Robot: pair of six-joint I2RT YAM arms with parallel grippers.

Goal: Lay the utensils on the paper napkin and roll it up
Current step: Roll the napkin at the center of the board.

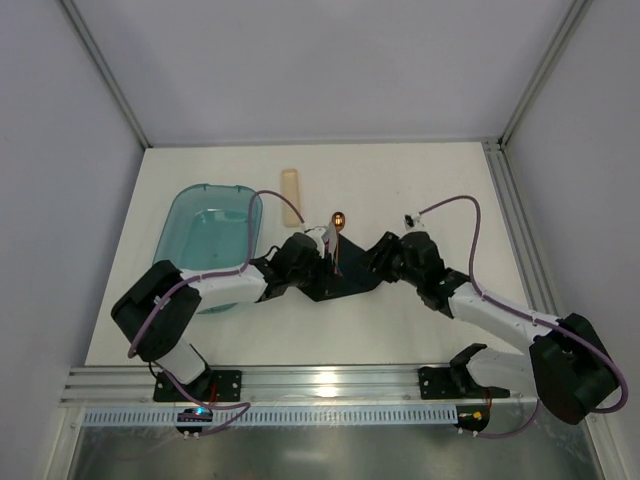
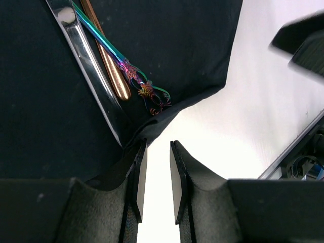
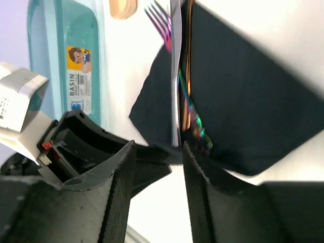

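Evidently the utensils (image 3: 182, 91) are bundled together on the paper napkin (image 3: 243, 101) so that one roll can take them all. They lie touching, the fork at a slant to the other two, their handle ends near the sheet's near corner and their heads past its far edge.

There are three:
- A fork (image 3: 158, 17) with an oily rainbow sheen and an ornate handle end.
- A mirror-bright silver piece (image 2: 86, 55), flat and narrow, probably a knife.
- A copper spoon (image 1: 339, 219), whose small oval bowl rests on the bare white table (image 1: 430, 180).

The napkin is thin, matt and nearly black. It is limp enough that its near edge puckers upward beside the handles.

Only the left arm is at that near corner, which looks like the start of lifting the edge to roll it.
- **Left end effector** (image 2: 157, 144): its ribbed black fingers are narrowly parted. The white table shows in the gap and the napkin's edge brushes one fingertip, so it grips nothing.
- **Right end effector** (image 3: 158, 147): it stands wider apart and is likewise empty, hanging by the napkin's right corner.

A translucent teal basin (image 1: 205, 240) and a beige oblong piece (image 1: 290, 197) sit to the left, apart from the napkin.

The slick metal could slide on such soft paper, so I would judge the first fold needs to trap the handles.
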